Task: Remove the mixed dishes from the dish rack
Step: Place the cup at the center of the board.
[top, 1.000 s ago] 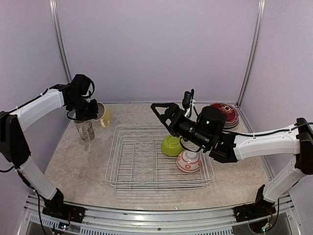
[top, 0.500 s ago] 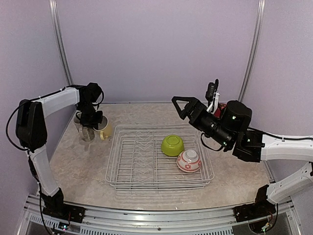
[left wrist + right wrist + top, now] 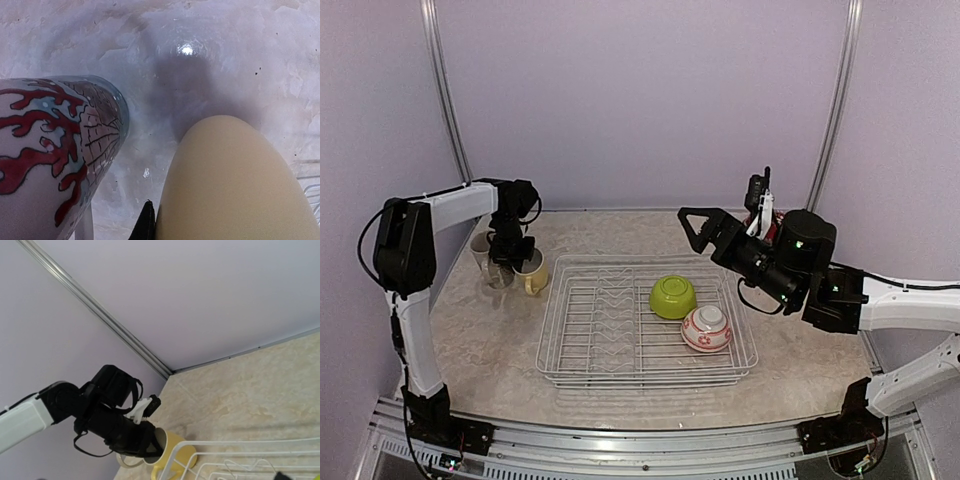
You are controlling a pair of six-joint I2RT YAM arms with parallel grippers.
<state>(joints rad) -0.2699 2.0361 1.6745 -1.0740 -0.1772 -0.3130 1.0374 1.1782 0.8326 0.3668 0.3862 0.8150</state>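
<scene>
In L hand (image 3: 516, 257): yellow mug (image 3: 533, 276)

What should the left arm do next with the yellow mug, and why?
Probably open the left pincer: it is shut on the rim of the pale yellow mug, which looks set down on the table beside the tall printed mug.

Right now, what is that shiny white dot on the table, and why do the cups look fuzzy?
Left wrist view: the dot is a light's glare on the table; the yellow mug and the printed mug sit very near the lens, so they blur.
</scene>
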